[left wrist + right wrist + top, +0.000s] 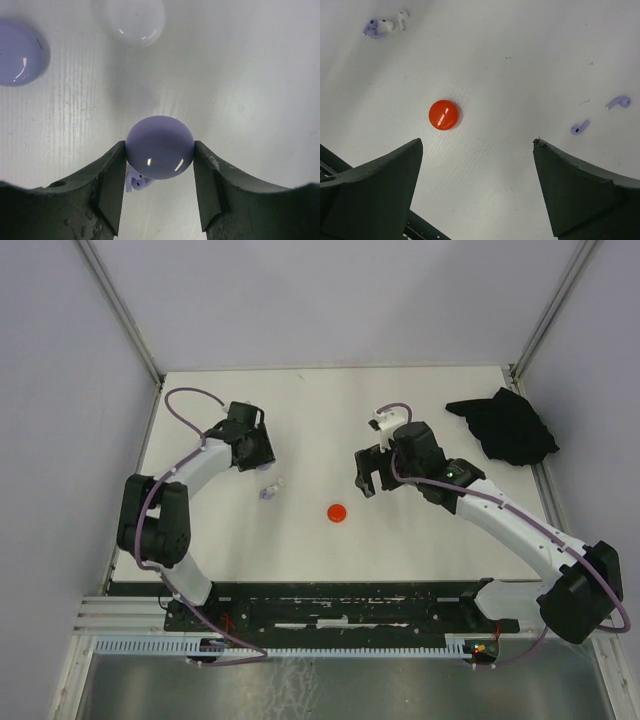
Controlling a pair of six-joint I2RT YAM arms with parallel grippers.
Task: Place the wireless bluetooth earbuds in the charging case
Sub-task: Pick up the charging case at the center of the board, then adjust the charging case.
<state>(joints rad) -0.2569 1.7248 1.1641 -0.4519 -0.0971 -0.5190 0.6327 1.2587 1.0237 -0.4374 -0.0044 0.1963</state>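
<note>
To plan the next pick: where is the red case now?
In the top view, the red case lies on the table near its middle, right of the small lilac and white pieces.

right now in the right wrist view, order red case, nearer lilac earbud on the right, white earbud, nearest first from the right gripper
1. red case, just ahead of the right gripper, centre-left
2. lilac earbud, right side
3. white earbud, far top left
</note>
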